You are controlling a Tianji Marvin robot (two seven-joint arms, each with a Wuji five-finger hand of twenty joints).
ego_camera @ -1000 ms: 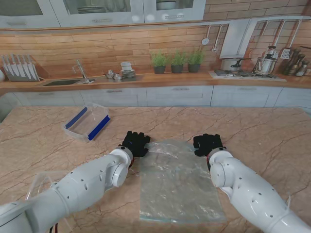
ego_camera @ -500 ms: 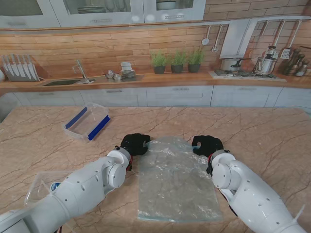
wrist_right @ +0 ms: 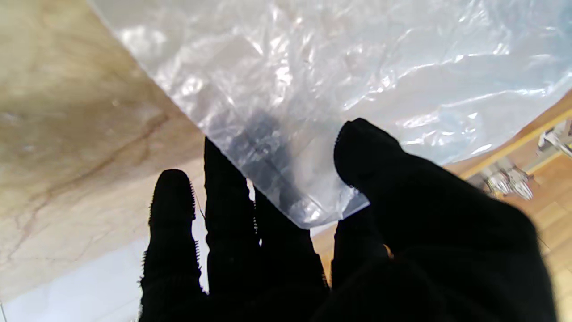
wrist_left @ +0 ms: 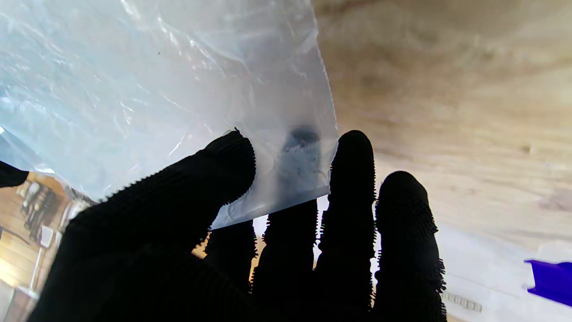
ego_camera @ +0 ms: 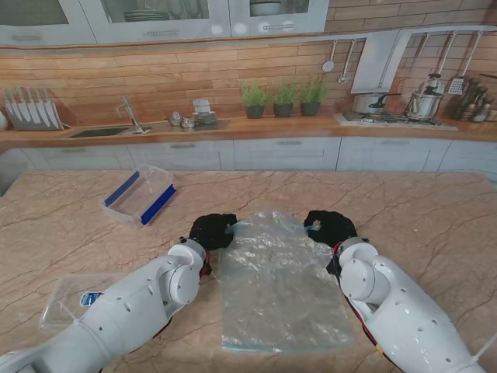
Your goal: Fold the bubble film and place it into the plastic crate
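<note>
The film (ego_camera: 279, 284) lies flat on the table (ego_camera: 435, 225) between the arms, its far edge raised; the left hand (ego_camera: 213, 231) pinches the far left corner between thumb and fingers, and the right hand (ego_camera: 329, 227) pinches the far right corner likewise; the crate (ego_camera: 140, 194) stands well apart, far left. To fold well, I judge both hands should lift level and carry the far edge toward me together, keeping it taut, so the corners meet the near ones squarely.

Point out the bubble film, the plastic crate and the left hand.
bubble film (ego_camera: 281, 291): stand view, middle of the sheet.
plastic crate (ego_camera: 159, 204): stand view, blue right rim.
left hand (ego_camera: 211, 231): stand view, back of the glove.
</note>
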